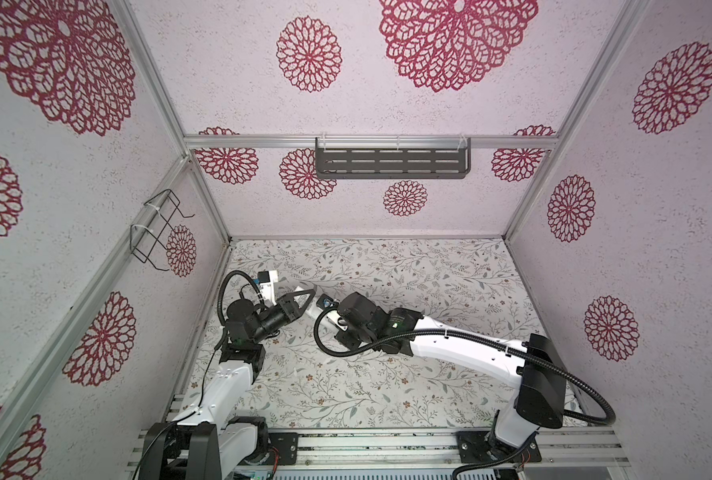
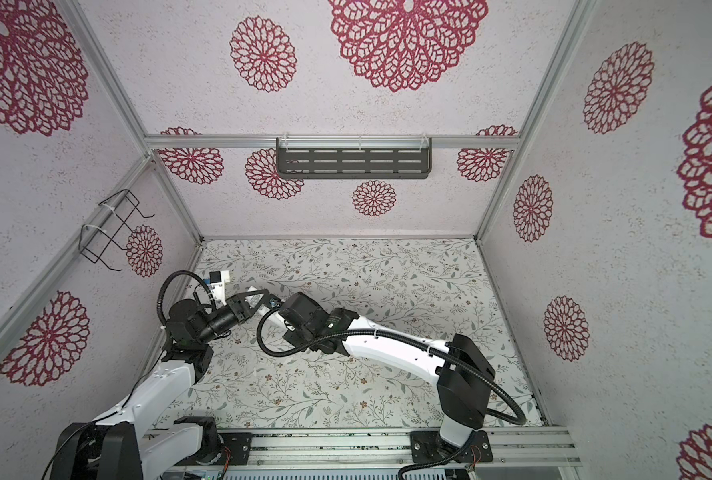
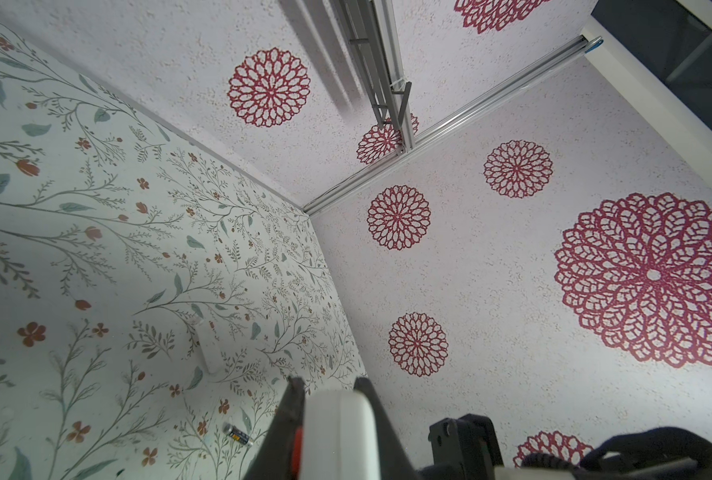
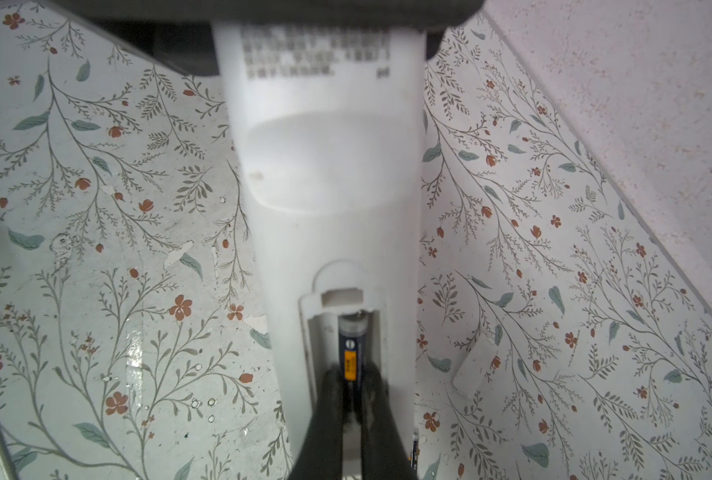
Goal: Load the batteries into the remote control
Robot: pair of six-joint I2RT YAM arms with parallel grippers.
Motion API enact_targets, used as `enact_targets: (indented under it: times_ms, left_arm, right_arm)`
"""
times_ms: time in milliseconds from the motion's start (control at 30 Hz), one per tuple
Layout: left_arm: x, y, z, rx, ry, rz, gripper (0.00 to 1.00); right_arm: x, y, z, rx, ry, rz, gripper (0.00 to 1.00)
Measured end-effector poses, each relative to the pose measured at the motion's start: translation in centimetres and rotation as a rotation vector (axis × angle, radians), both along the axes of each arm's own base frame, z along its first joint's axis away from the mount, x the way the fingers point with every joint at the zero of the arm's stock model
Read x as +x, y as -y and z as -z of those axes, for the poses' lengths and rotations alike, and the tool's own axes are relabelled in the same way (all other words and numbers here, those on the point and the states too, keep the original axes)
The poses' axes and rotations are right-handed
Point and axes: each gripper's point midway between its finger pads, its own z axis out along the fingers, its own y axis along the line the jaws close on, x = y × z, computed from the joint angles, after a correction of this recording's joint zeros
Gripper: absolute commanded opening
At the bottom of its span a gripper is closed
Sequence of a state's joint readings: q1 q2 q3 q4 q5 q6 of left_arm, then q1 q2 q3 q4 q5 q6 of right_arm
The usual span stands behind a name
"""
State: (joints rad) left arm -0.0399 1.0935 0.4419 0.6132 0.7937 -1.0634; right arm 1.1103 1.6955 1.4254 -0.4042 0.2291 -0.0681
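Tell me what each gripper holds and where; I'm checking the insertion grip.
The left fingers clamp the remote control near the end opposite its recess; the right fingers pinch one battery by its end, in that recess.

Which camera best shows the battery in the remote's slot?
The right wrist view: the battery sits in the remote control's recess, pinched by the right pincer. Both top views hide it behind the arms; the left wrist view shows only another battery on the table.

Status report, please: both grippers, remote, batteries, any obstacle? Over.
Left gripper shut on remote. Right gripper shut on battery, in the recess. Second battery loose on table. No obstacle seen.
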Motion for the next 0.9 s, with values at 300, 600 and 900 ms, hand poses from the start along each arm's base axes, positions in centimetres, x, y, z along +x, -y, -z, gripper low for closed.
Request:
enact_targets:
  times_ms: [300,600,900]
  left_arm:
    - [-0.7,-0.3,0.6,0.066,-0.029,-0.021,0.0]
    - [-1.2,-0.5,1.3,0.115,-0.066,-0.027,0.0]
    - [-1.3,-0.9,1.7,0.116,-0.091,-0.029,0.0]
  right_arm:
    - [-0.6,-0.1,0.6,-0.003,-0.024,-0.011,0.15]
    - [-1.2,-0.3,1.0,-0.002,-0.054,-0.031,0.18]
    - [-1.7,-0.4,1.5,-0.001,-0.073,-0.049,0.21]
